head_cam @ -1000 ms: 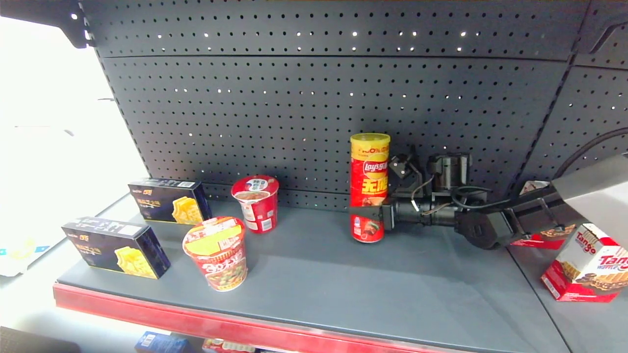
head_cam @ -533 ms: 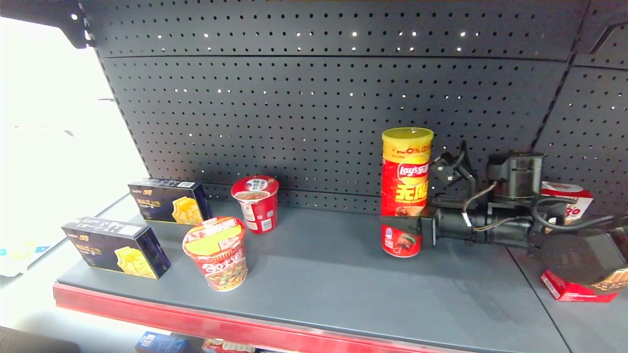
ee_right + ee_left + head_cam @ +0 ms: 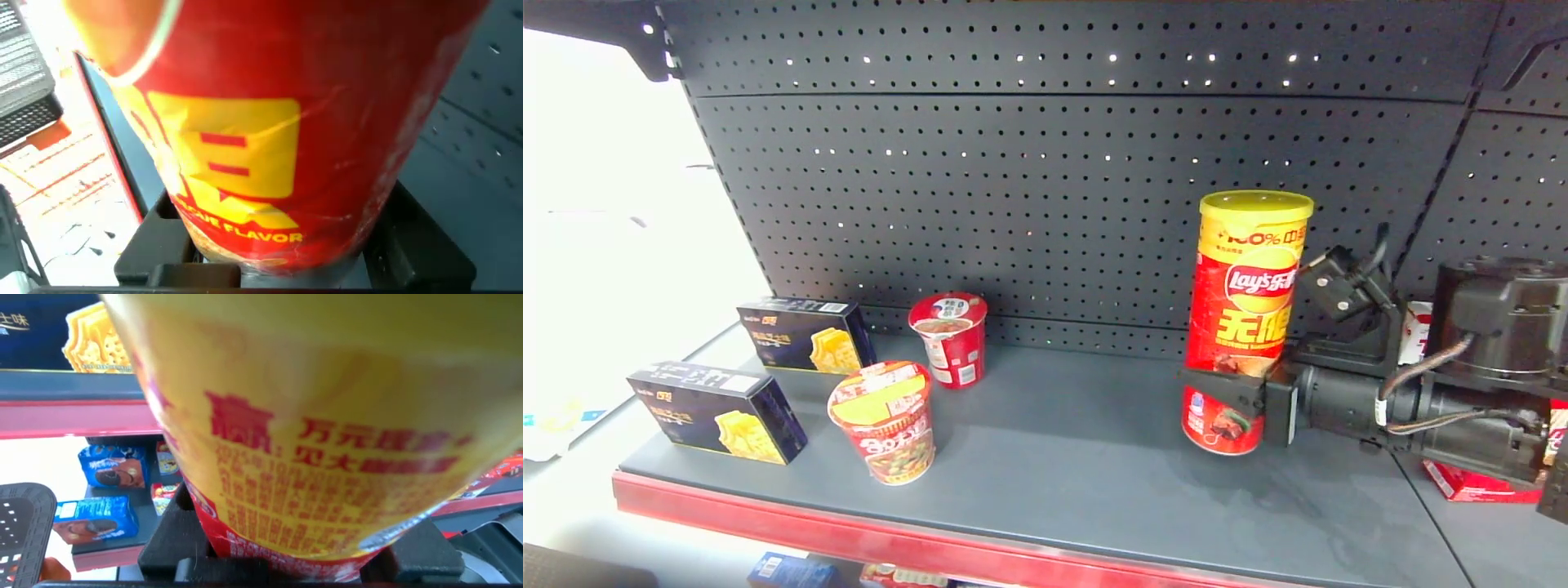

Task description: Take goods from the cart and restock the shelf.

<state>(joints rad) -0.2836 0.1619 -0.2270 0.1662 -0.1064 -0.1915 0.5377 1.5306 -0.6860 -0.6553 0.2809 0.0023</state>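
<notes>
Holding the chips can (image 3: 1248, 310) upright over the right part of the shelf (image 3: 1054, 478).
Left to right stand dark boxes (image 3: 715, 408), two noodle cups (image 3: 882, 420), then, well apart, the can: its long axis is vertical, yellow lid up, label to the front. The right gripper (image 3: 1232, 398) clamps its lower part from the right side; whether the base touches the shelf I cannot tell. The left gripper (image 3: 270, 555) is closed around a second can (image 3: 327, 416).
</notes>
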